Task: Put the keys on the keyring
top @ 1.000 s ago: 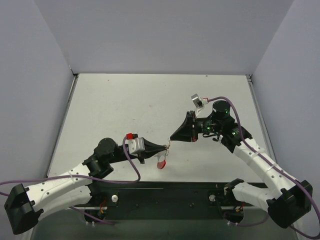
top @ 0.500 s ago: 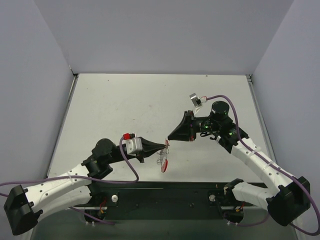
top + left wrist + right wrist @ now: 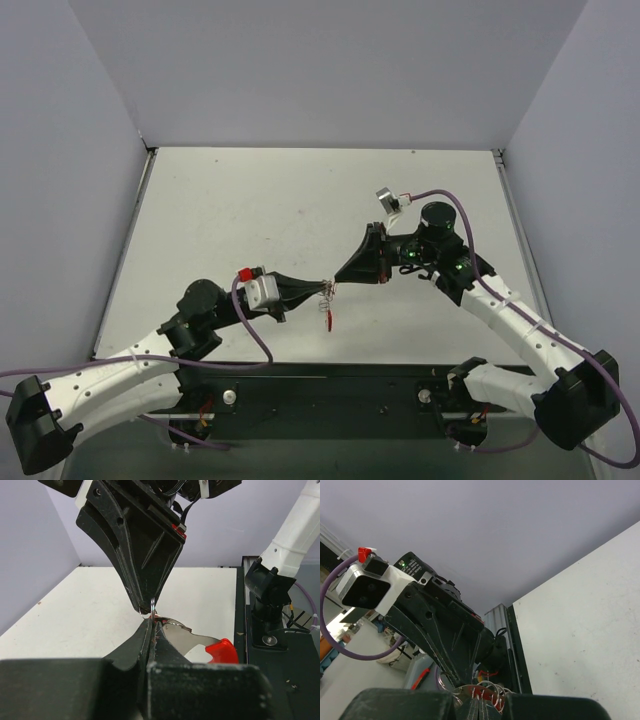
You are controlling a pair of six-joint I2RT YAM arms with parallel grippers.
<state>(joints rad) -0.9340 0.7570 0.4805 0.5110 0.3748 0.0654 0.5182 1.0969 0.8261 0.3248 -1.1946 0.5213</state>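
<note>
From the left wrist, left hand [image 3: 150,626] clamps key [image 3: 196,640]; right wrist shows right hand [image 3: 479,701] pinching keyring [image 3: 489,687].

Key [image 3: 331,318] swung edge-on; left gripper [image 3: 326,288] rose slightly.

Left arm [image 3: 120,375]: stretched low from its base at the left, forearm pointing right toward the middle.
Left gripper [image 3: 322,290]: jaws pressed together, tip aimed right.
Right arm [image 3: 515,325]: raised, bent at the elbow, reaching left.
Right gripper [image 3: 340,279]: jaws closed, tip angled down and left.
The 2 tips: almost tip to tip, the right one just above the left one.
</note>
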